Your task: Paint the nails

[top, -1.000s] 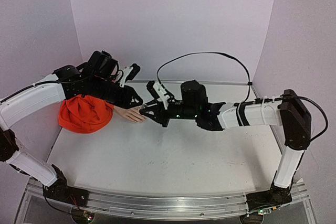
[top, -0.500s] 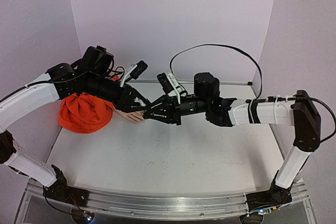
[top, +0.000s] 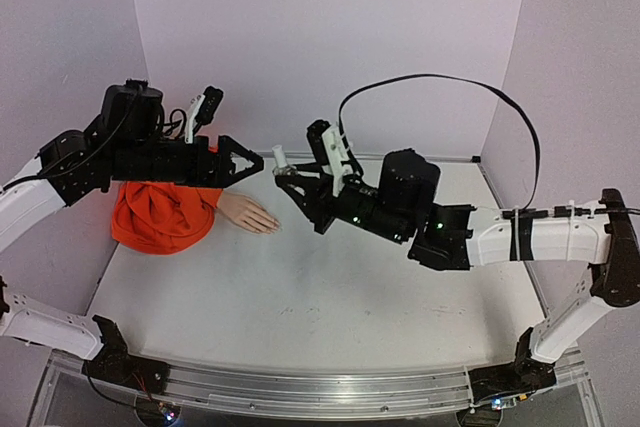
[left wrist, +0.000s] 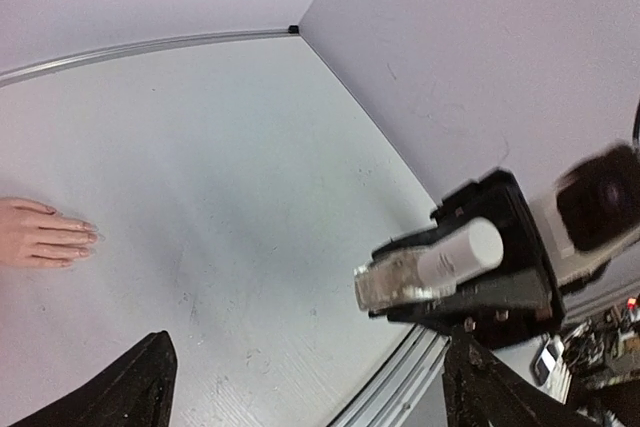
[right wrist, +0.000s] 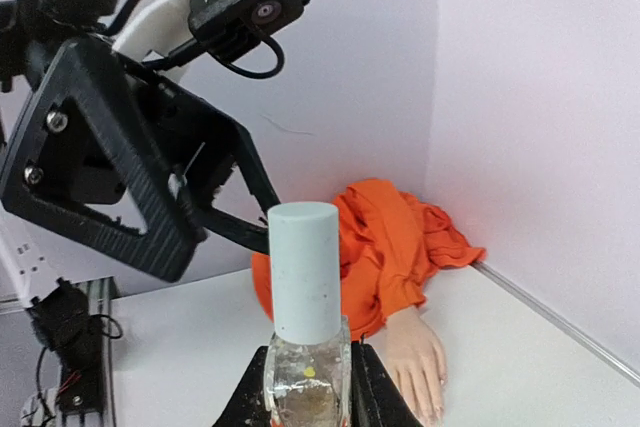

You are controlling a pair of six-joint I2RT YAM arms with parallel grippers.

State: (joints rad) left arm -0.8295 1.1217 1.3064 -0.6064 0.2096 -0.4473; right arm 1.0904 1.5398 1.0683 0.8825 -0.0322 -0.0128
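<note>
The pale mannequin hand (top: 250, 215) lies flat on the table, its orange sleeve (top: 160, 215) bunched to the left. Its nails (left wrist: 88, 237) look tiny and pale; they also show in the right wrist view as the nails (right wrist: 432, 409). My right gripper (top: 285, 175) is shut on a small clear bottle (right wrist: 305, 382) with a white cap (right wrist: 305, 267), held in the air above and right of the hand. My left gripper (top: 255, 165) is open, just left of the cap and not touching it. From the left wrist, the bottle (left wrist: 420, 272) hangs ahead between my spread fingers (left wrist: 140, 387).
Lilac walls close in the white table (top: 330, 287) at the back and sides. A black cable (top: 440, 82) arcs above the right arm. A metal rail (top: 300, 392) runs along the near edge, where both arm bases stand.
My left gripper has opened and drawn back up and to the left. My right gripper has risen from beside the mannequin fingers, carrying the bottle upward.
</note>
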